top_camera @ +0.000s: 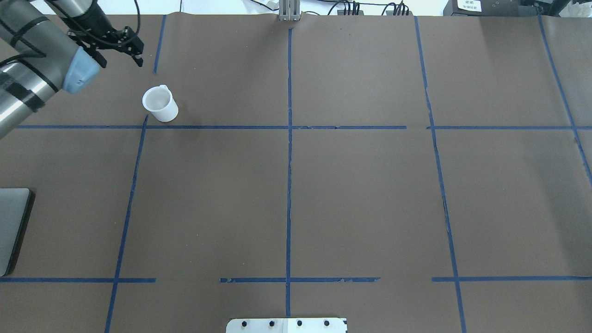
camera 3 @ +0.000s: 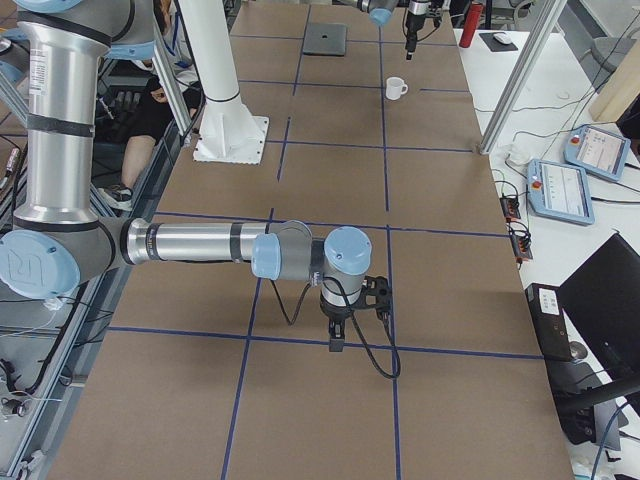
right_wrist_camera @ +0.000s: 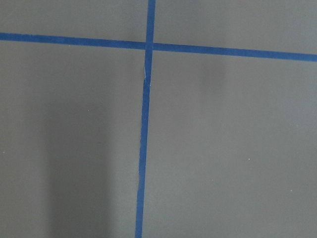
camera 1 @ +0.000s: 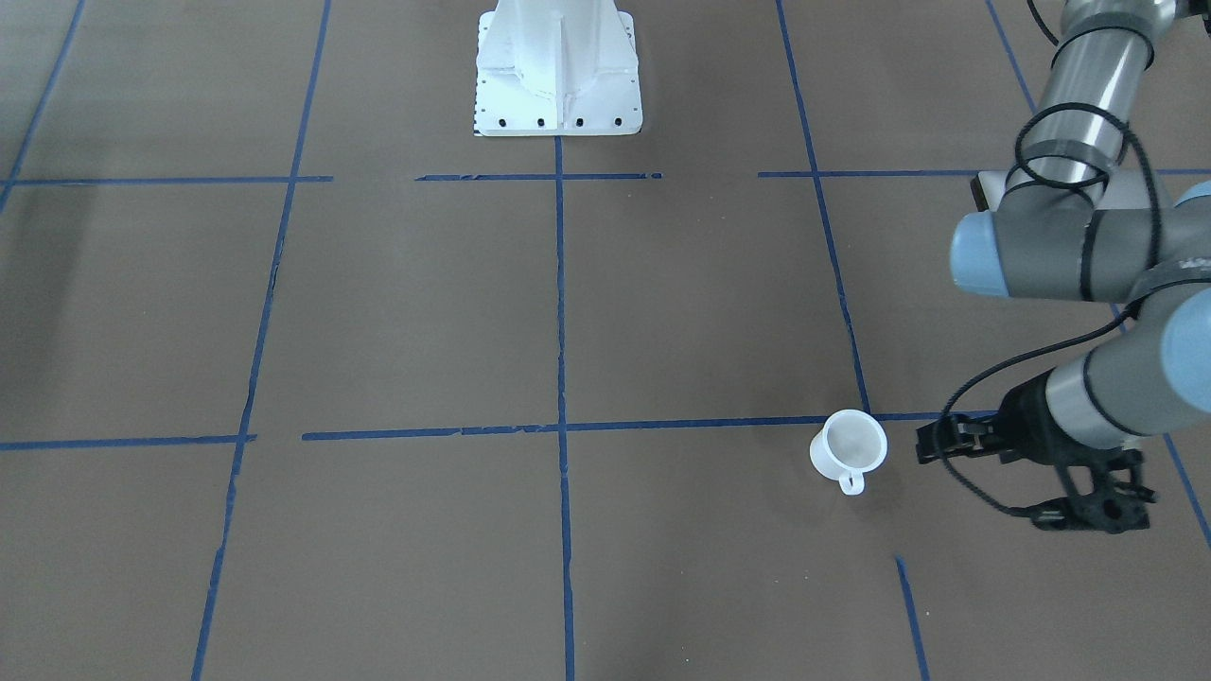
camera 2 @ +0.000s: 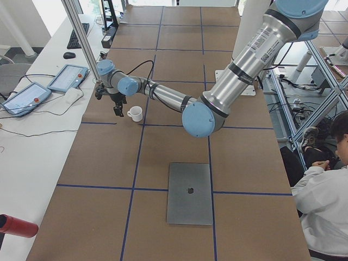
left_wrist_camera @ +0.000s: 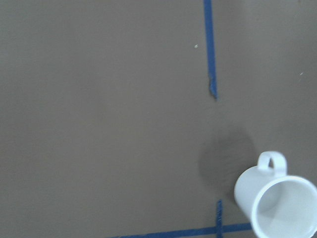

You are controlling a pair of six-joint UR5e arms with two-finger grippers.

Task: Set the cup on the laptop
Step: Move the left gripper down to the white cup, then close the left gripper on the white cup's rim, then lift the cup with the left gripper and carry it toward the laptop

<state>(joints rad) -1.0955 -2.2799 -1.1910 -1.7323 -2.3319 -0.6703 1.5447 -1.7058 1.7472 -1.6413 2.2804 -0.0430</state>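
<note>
The white cup (camera 1: pixel 849 446) stands upright on the brown table, handle towards the far side; it also shows in the overhead view (top_camera: pixel 159 104), left side view (camera 2: pixel 135 113) and left wrist view (left_wrist_camera: pixel 277 203). The silver laptop (camera 2: pixel 190 193) lies shut and flat, well apart from the cup, at the overhead view's left edge (top_camera: pixel 11 226). My left gripper (camera 1: pixel 922 445) hangs above the table just beside the cup, fingers apart and empty (top_camera: pixel 139 58). My right gripper (camera 3: pixel 335 342) shows only in the right side view, over a tape crossing; I cannot tell if it is open.
Blue tape lines grid the table. The white robot base plate (camera 1: pixel 558 95) sits at the robot's edge. Teach pendants (camera 2: pixel 68 78) and a red cylinder (camera 2: pixel 16 225) lie on the side bench. A seated person (camera 2: pixel 326 196) is beside the table.
</note>
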